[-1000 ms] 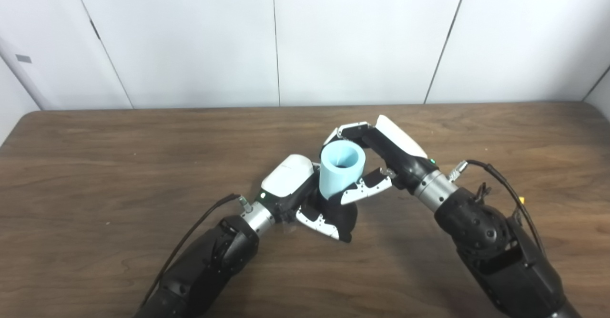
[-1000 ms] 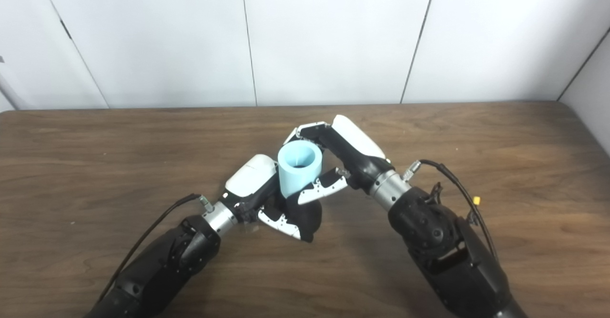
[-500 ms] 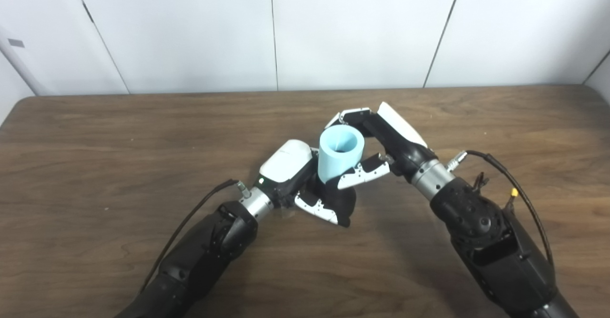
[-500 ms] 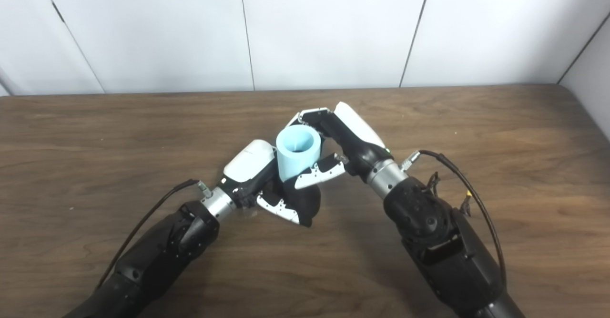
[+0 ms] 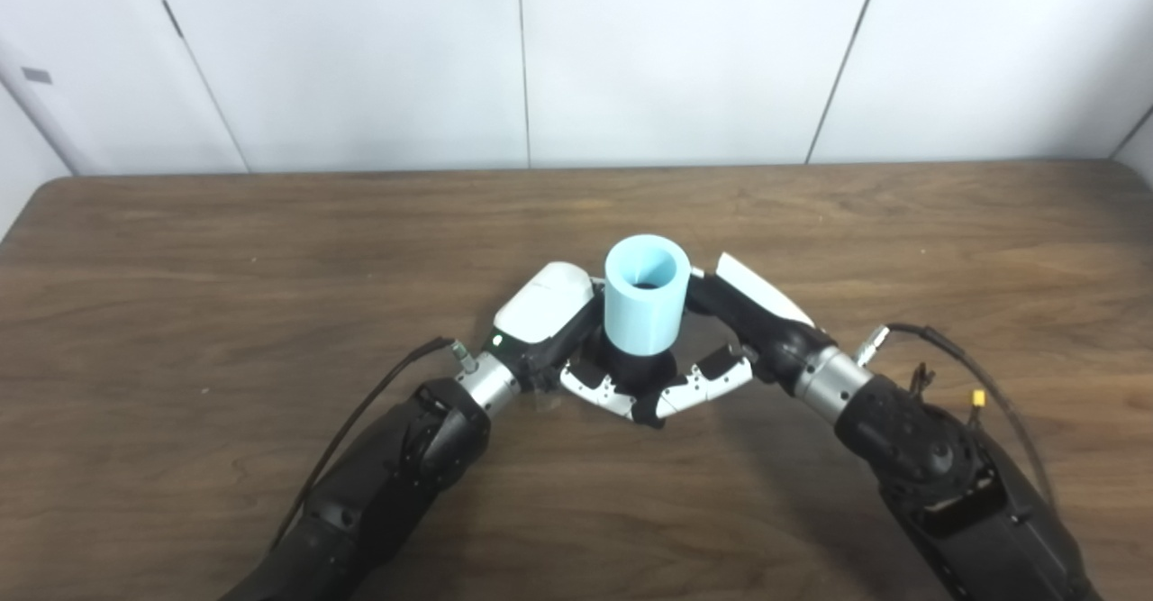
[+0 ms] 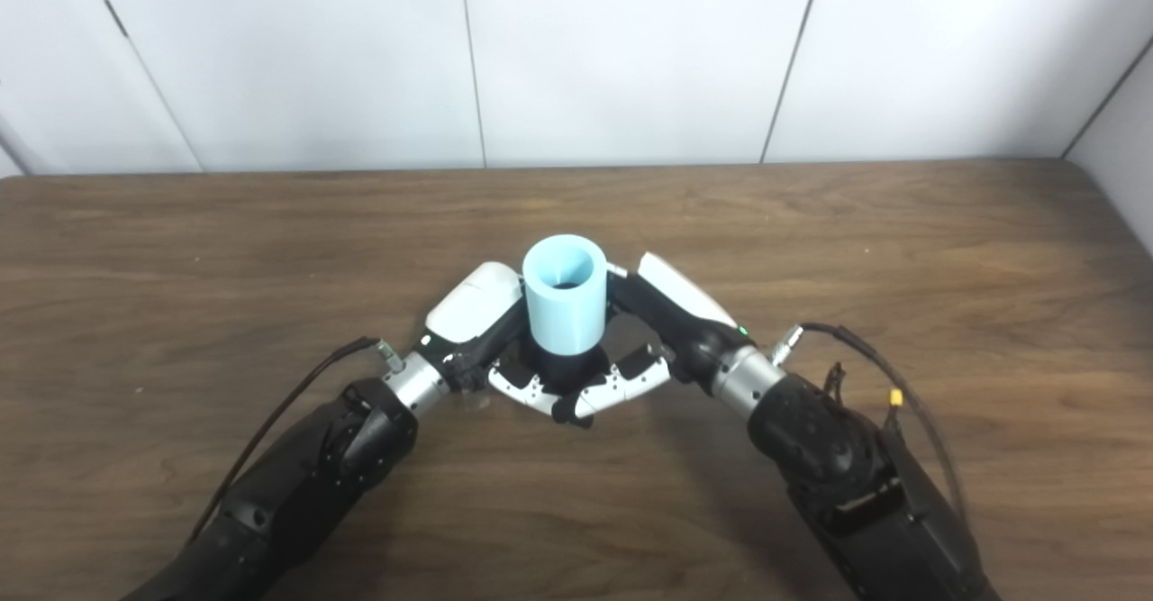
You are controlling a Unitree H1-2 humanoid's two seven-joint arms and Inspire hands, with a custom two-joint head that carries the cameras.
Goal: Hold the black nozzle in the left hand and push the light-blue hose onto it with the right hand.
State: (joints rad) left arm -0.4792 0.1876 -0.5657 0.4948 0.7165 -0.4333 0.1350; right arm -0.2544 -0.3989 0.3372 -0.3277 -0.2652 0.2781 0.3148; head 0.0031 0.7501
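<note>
Hose seated upright on nozzle, mid-surface

Left robot hand (image 5: 576,349) grips the black nozzle (image 5: 638,368); right robot hand (image 5: 721,349) cradles its base, released from the light-blue hose (image 5: 645,305), which looks light, stiff-walled; grip mid-wall.

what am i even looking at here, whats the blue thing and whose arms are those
Those are the two arms of a humanoid robot standing at a wooden table. Both pictures come from two cameras side by side on its head, so they show one scene from slightly different spots.

Each arm ends in a white and black hand with fingers. The left hand is wrapped around a black nozzle, mostly hidden by the fingers. A short light-blue hose stands upright on top of it, open end up. The right hand reaches in from the other side at the base of the hose; its fingers are on the nozzle, no longer on the hose.
</note>
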